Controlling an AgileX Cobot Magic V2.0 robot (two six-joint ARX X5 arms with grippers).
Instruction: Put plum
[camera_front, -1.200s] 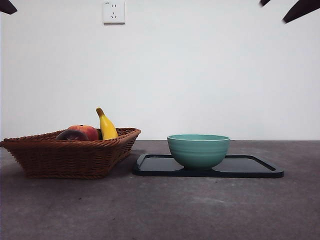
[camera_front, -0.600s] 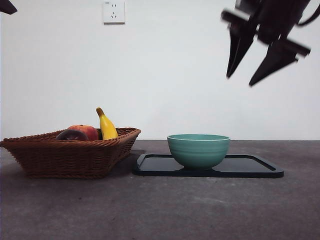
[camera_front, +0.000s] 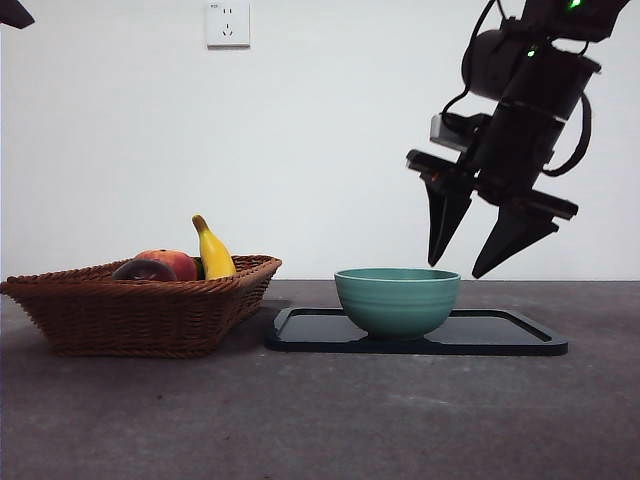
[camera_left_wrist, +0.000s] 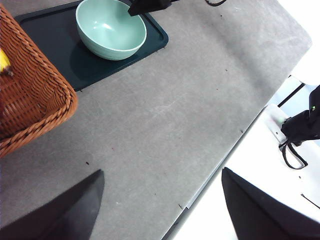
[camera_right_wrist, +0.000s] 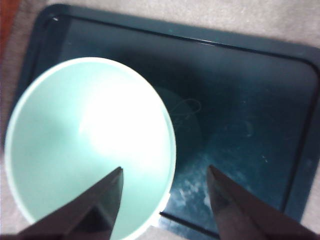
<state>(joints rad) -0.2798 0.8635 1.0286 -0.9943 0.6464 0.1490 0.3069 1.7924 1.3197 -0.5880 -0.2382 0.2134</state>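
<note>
Front view status: the plum (camera_front: 143, 270) lies in the wicker basket (camera_front: 140, 315), ungrasped; I judge nothing done yet. My right gripper (camera_front: 478, 262) hangs empty, jaws apart, over the green bowl (camera_front: 397, 300); left gripper (camera_left_wrist: 160, 210) waits, jaws apart.

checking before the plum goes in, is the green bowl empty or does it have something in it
Empty. The right wrist view looks straight into the bowl and shows only bare pale green inside; the left wrist view shows the same.
</note>
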